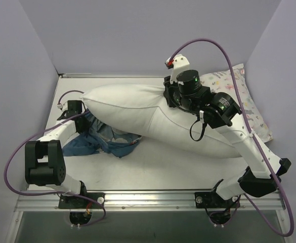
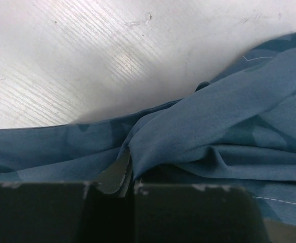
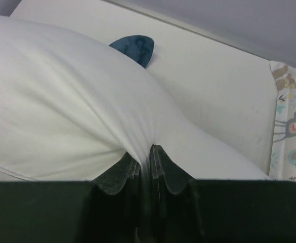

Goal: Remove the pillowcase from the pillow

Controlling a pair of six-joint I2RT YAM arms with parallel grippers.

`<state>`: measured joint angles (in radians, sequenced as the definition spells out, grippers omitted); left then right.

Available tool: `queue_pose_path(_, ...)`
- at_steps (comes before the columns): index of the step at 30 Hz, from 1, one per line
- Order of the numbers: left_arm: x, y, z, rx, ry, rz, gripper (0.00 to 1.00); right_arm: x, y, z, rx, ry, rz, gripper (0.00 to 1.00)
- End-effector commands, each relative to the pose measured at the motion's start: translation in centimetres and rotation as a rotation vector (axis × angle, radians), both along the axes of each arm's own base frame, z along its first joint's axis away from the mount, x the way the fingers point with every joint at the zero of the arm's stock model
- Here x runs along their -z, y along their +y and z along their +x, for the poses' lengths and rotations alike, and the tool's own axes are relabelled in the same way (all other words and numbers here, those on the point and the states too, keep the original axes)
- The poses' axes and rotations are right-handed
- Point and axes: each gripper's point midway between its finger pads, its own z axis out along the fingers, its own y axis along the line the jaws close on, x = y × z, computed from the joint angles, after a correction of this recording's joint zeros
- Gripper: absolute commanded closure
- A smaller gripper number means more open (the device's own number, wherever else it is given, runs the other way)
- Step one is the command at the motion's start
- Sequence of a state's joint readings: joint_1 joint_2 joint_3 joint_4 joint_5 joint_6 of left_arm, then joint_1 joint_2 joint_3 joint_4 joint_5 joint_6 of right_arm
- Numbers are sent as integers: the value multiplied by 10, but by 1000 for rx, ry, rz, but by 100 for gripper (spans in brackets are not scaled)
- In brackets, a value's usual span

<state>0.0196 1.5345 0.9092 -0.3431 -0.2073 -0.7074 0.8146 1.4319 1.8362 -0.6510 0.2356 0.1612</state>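
The plain white pillow (image 1: 153,114) hangs bare from my right gripper over the middle of the table. My right gripper (image 1: 169,96) is shut on a pinch of the pillow's fabric (image 3: 87,116), jaws (image 3: 144,157) closed tight on it. The dark navy-blue pillowcase (image 1: 104,139) lies crumpled on the table at the pillow's left end, off the pillow except where the pillow's corner hangs over it. My left gripper (image 1: 82,117) is shut on a fold of the pillowcase (image 2: 213,126), with cloth bunched between its jaws (image 2: 127,172). A bit of the pillowcase (image 3: 133,47) shows beyond the pillow.
A second pillow with pastel animals and leaves (image 1: 244,98) lies at the back right, partly under the right arm; its edge shows in the right wrist view (image 3: 292,126). Grey walls close the table on the left, back and right. Bare table (image 1: 153,167) lies in front.
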Motion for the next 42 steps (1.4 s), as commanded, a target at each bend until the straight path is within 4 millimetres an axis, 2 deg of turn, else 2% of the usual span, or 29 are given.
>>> queue_pose_path(1, -20, -5, 9, 5, -91, -17, 100, -86, -18, 33, 168, -247, 165, 100)
queue_pose_path(6, -17, -2, 2, 1, -84, 1, 100, -100, -28, 41, 200, -275, 234, 100)
queue_pose_path(11, -7, 0, 1, -13, -60, 5, 100, -134, -34, 29, 175, -325, 324, 100)
queue_pose_path(13, -4, -1, 4, -20, -56, 2, 100, -141, -34, 22, 151, -331, 349, 100)
queue_pose_path(18, -10, 11, 27, -52, -60, 29, 100, -148, -39, 7, 117, -339, 386, 100)
queue_pose_path(20, -5, 12, 36, -55, -39, 25, 100, -149, -41, 1, 102, -338, 403, 100)
queue_pose_path(21, -13, 12, 46, -56, -55, 20, 100, -149, -41, -2, 95, -338, 409, 100)
queue_pose_path(23, -10, 10, 53, -57, -44, 12, 100, -153, -48, -11, 88, -348, 423, 100)
queue_pose_path(25, -14, 8, 58, -56, -50, 5, 100, -154, -54, -17, 92, -358, 428, 100)
queue_pose_path(29, -13, 4, 52, -52, -49, -4, 100, -152, -58, -15, 111, -373, 410, 100)
queue_pose_path(31, -6, -1, 41, -41, -30, -17, 100, -146, -53, -8, 109, -365, 389, 100)
queue_pose_path(33, -10, -5, 34, -31, -53, -24, 100, -137, -44, 3, 106, -363, 377, 100)
queue_pose_path(34, -18, -5, 31, -29, -79, -30, 100, -127, -36, 12, 105, -350, 357, 100)
queue_pose_path(35, -11, -7, 21, -23, -63, -34, 100, -125, -31, 20, 107, -356, 358, 100)
queue_pose_path(36, -14, -9, 19, -16, -75, -42, 100, -105, -20, 35, 111, -330, 320, 100)
queue_pose_path(37, -19, -10, 15, -7, -88, -48, 100, -97, -16, 44, 118, -333, 292, 100)
queue_pose_path(38, -17, -13, 10, 4, -83, -56, 100, -93, -9, 54, 120, -350, 293, 100)
queue_pose_path(39, -19, -15, 8, 15, -89, -63, 100, -60, 3, 71, 124, -310, 238, 100)
queue_pose_path(41, -30, -20, 6, 57, -115, -76, 99, -34, 20, 86, 111, -294, 224, 100)
queue_pose_path(42, -32, -21, 3, 64, -113, -75, 94, 5, 32, 96, 100, -235, 186, 100)
